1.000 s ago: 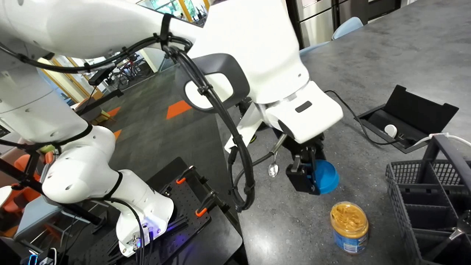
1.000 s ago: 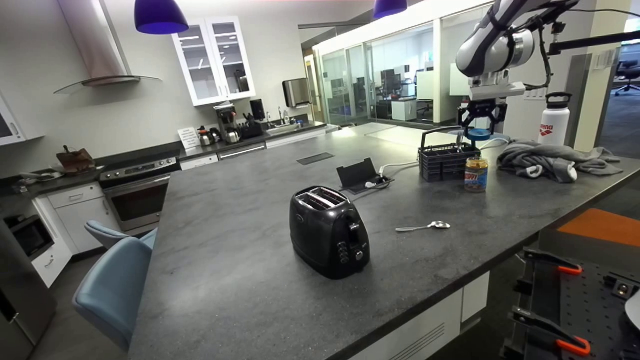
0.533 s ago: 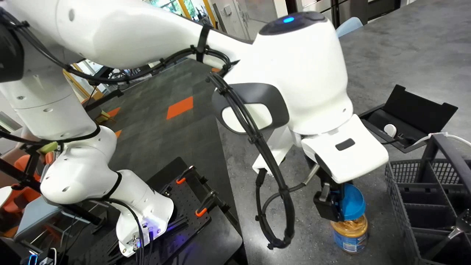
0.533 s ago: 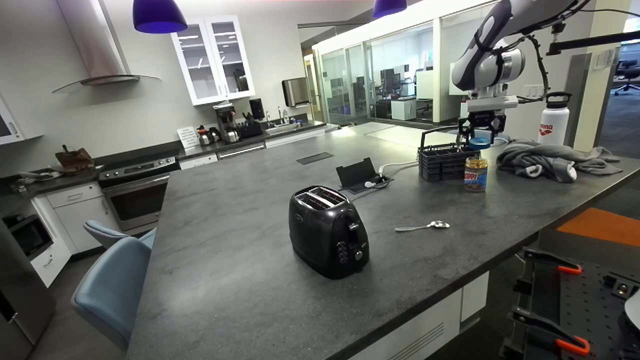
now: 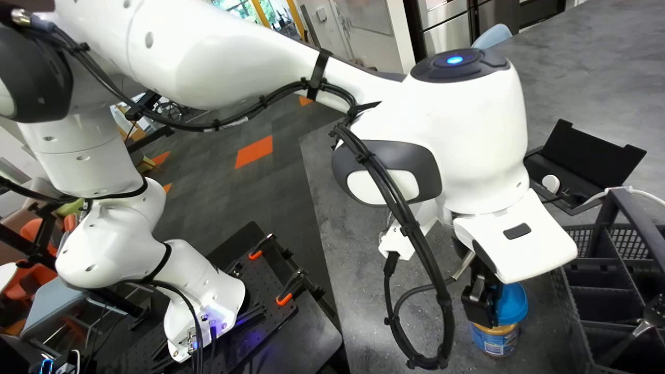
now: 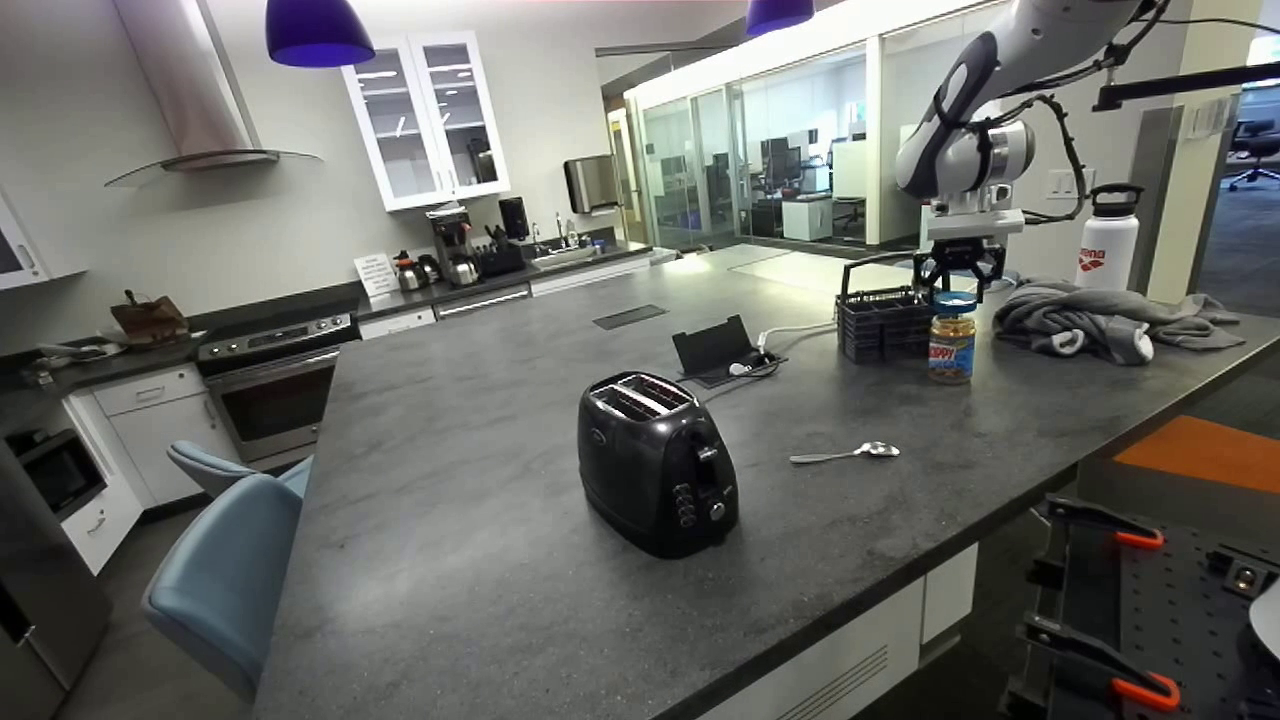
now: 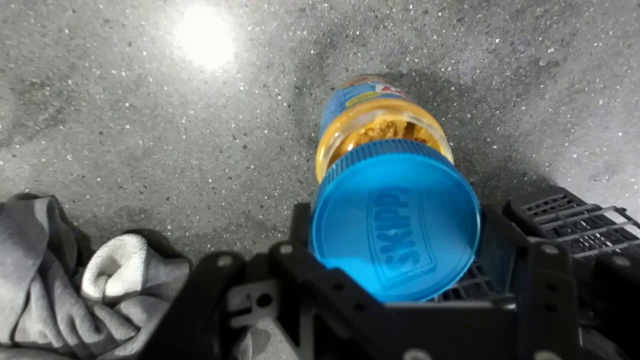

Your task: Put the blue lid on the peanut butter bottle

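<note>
The blue lid (image 7: 395,220) is held between the two fingers of my gripper (image 7: 397,231), which is shut on its sides. The peanut butter bottle (image 7: 372,107) stands upright on the counter, its open mouth partly covered by the lid in the wrist view. In both exterior views the lid (image 5: 513,305) (image 6: 954,302) is at the top of the bottle (image 5: 494,340) (image 6: 951,352). I cannot tell whether they touch. The far part of the mouth shows past the lid's edge in the wrist view. My gripper also shows in both exterior views (image 5: 486,301) (image 6: 960,278).
A dark cutlery basket (image 5: 563,306) (image 6: 882,328) stands close beside the bottle. A grey cloth (image 6: 1110,315) (image 7: 45,280) and a white flask (image 6: 1107,250) are on the other side. A spoon (image 6: 848,453), a black toaster (image 6: 655,470) and an open outlet box (image 5: 582,161) are on the counter.
My gripper has moved down and over toward the bottle with the lid in it. The lid has gone from well above the bottle to its mouth. The bottle has not moved.
</note>
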Available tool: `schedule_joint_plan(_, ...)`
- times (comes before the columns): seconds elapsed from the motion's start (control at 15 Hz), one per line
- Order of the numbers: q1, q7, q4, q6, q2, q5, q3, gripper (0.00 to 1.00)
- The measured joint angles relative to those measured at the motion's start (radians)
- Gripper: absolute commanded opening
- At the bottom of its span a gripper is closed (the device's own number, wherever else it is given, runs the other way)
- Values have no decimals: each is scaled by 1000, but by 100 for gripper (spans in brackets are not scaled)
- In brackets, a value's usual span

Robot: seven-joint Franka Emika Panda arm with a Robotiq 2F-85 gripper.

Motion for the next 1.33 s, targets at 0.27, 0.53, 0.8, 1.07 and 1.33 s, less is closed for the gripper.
schedule_joint_plan(0.27,-1,0,20,-38,17,0,6,55)
schedule_joint_plan(0.53,-1,0,25,-44,28,0,8,55)
schedule_joint_plan(0.8,-1,0,25,-44,33,0,8,55)
schedule_joint_plan(1.07,-1,0,25,-44,40,0,8,55)
schedule_joint_plan(1.33,0,0,25,-44,44,0,8,55)
